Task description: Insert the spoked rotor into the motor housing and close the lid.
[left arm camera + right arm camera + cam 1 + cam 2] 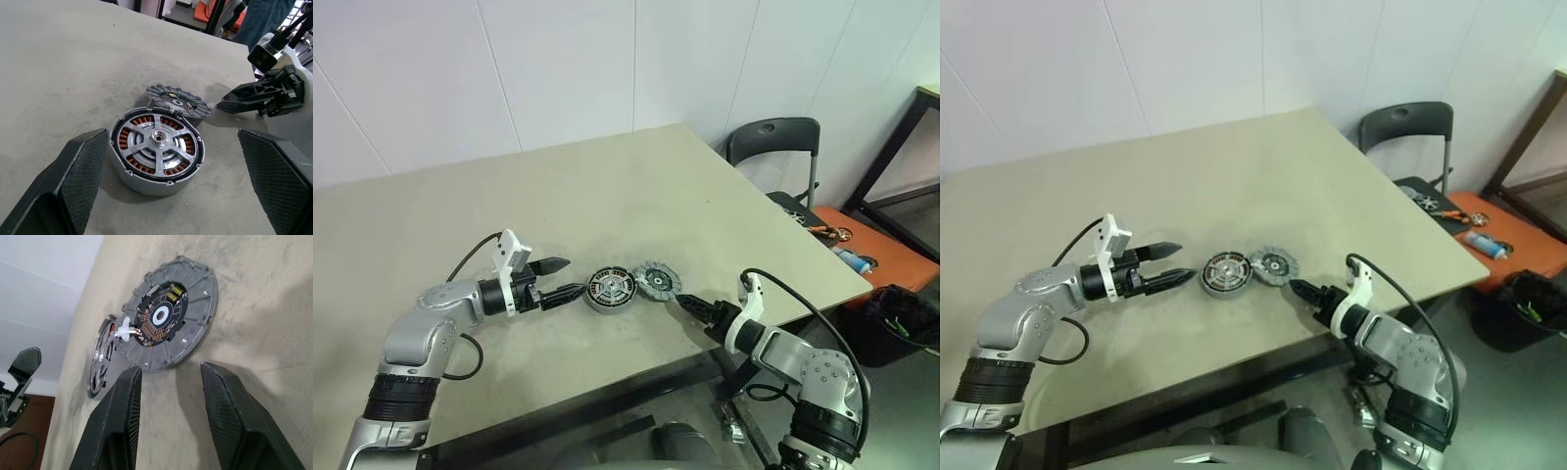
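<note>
The left gripper (560, 277), two black fingers spread wide, hangs just above the pale beige table (607, 186) with nothing between them. Its tips point at the motor housing (610, 290), a round, shallow silver cup with a ring of copper-coloured windings, which sits on the tabletop just beyond them. In the left wrist view a silver spoked rotor (157, 139) already sits inside that cup, flush with its rim, the coppery coils showing between its arms.

Touching the housing's right side lies the lid (658, 280), a flat grey metal disc with a notched rim and a dark round circuit board at its middle. It seems joined to the housing by a small white connector and thin wires, though the right wrist view is too steep to be sure.

The right gripper (1304, 291) comes in from the table's near edge, its fingers partly apart and empty, tips close beside the lid but not touching it.

Off past the table's right corner stand a dark grey folding chair (775, 147) and an orange mat (886, 257).
</note>
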`<action>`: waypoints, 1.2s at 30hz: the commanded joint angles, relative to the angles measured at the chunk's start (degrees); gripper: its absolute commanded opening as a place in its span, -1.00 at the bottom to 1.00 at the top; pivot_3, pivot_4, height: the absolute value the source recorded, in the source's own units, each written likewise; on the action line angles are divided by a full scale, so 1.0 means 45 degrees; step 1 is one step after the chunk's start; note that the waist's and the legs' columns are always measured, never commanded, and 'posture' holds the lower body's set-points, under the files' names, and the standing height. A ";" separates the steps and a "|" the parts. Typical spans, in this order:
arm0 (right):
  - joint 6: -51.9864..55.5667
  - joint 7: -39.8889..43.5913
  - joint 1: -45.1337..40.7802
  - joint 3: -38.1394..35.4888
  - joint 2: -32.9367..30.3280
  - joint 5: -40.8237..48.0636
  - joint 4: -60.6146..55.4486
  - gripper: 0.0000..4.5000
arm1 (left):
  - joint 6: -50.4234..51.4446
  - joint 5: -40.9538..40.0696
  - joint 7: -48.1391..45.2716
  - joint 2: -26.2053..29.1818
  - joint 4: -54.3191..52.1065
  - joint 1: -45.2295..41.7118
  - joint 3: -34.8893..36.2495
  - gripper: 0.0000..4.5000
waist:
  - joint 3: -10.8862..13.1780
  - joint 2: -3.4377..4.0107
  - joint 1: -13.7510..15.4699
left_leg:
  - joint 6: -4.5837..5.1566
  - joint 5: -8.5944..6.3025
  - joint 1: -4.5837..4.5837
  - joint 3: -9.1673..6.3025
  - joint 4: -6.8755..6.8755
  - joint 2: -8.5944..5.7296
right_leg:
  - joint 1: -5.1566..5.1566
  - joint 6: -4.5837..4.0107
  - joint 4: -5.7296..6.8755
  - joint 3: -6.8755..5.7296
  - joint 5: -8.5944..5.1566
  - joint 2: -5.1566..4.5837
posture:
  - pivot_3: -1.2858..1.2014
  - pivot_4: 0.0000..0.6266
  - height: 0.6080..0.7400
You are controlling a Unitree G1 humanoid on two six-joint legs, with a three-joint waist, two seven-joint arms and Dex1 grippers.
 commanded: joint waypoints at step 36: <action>0.3468 -0.4328 -0.2358 -0.1765 0.0247 0.2665 -0.0536 -0.12 | -0.1935 0.0423 -0.0128 -0.0129 0.1085 0.0557 0.0446 1.00 | 0.0039 0.0041 -0.0236 | 0.0029 -0.0037 -0.0053 0.0015 -0.0005 0.0027 | -0.0075 0.0018 -0.0025 -0.0013 -0.0007 -0.0009 | 0.03 -1.00 1.00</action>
